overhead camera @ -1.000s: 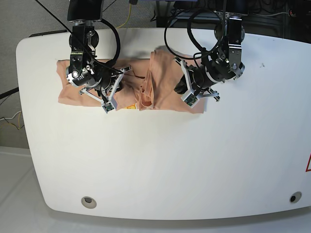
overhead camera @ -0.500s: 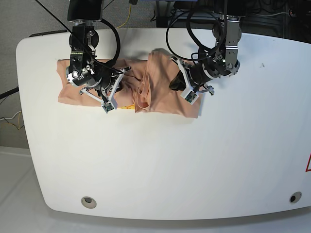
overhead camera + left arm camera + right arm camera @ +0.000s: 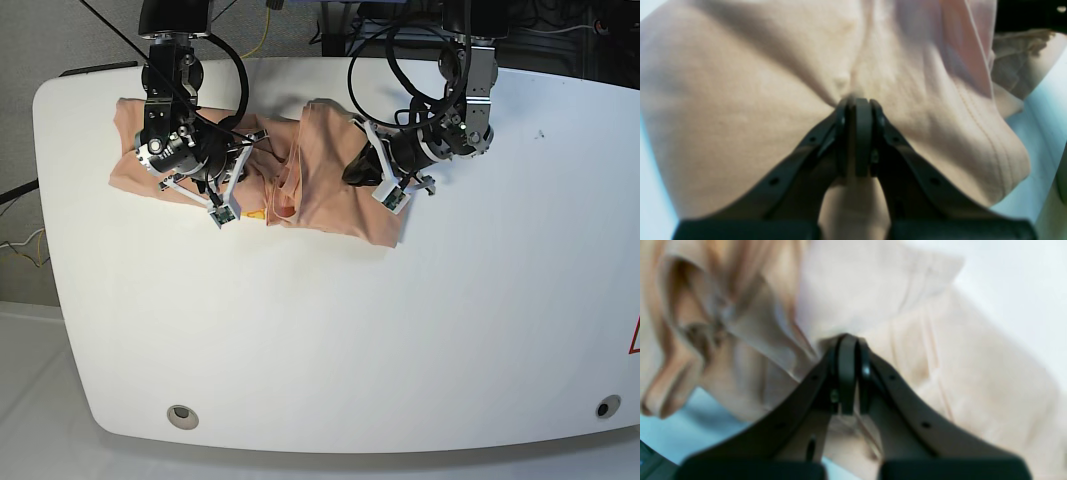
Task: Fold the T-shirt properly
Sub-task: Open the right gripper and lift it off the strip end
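My left jaws [image 3: 856, 103] are pinched shut on a pucker of the T-shirt [image 3: 320, 190], and soft peach cloth fans out from the pinch in shallow creases. A stitched hem curves along the fabric's edge on one side. My right jaws [image 3: 848, 340] are also closed tight on the cloth, beside a loose rumpled fold that hangs in deep ridges. The shirt lies bunched in a strip across the far side of the smooth white tabletop [image 3: 340, 340], with a bit of yellow print [image 3: 256, 213] showing at the near edge between my two arms.
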Motion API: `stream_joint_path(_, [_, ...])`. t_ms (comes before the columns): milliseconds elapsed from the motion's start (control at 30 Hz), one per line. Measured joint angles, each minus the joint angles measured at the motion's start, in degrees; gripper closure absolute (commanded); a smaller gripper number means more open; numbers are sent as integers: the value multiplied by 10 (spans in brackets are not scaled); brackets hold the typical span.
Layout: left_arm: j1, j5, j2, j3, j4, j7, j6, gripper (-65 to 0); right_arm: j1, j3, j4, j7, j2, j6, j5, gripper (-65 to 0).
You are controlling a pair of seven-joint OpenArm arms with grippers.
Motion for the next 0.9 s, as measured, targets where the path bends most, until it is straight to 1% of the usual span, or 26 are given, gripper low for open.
stream_joint_path(267, [2,0,-1,0,0,-2,0,-32,3,0,1,0,0,0,0,0])
stream_joint_path(467, [2,-8,-16,1,0,-3,-4,-32,14,2,1,0,0,0,0,0])
stream_joint_path(667, [2,-8,-16,-1,0,-2,-4,-32,19,2,2,-1,-1,0,0,0])
stream_joint_path(800, [3,-9,-14,-17,0,-2,-9,-32,30,3,4,0,1,-2,0,-1])
stream_joint_path(900, [4,-9,-14,-31,0,-2,-9,-32,33,31,26,0,-4,-2,1,-1])
